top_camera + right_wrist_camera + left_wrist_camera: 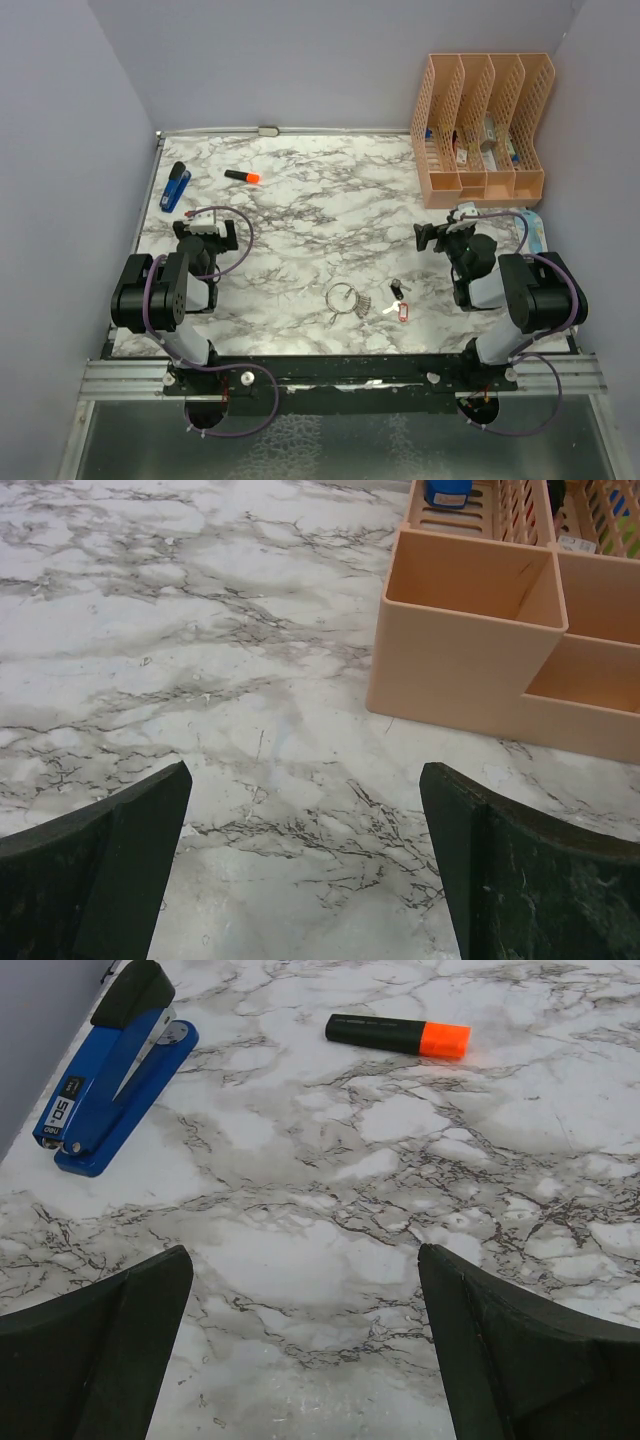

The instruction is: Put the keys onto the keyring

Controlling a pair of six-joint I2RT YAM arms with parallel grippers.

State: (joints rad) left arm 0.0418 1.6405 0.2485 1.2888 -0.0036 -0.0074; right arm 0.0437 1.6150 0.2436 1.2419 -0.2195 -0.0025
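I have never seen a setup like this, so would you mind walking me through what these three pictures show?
The big picture looks down from above on two robot arms bolted at the near edge of a marble-patterned table. The left gripper and the right gripper each have two fingers; both are open and hold nothing. The other two pictures come from cameras on the wrists: the dark shapes at their bottom corners are each arm's own fingers. Between the arms lie a keyring carrying small keys, and loose keys, one with a red tag. Farther back are a blue stapler, an orange-capped marker and a peach file organizer.
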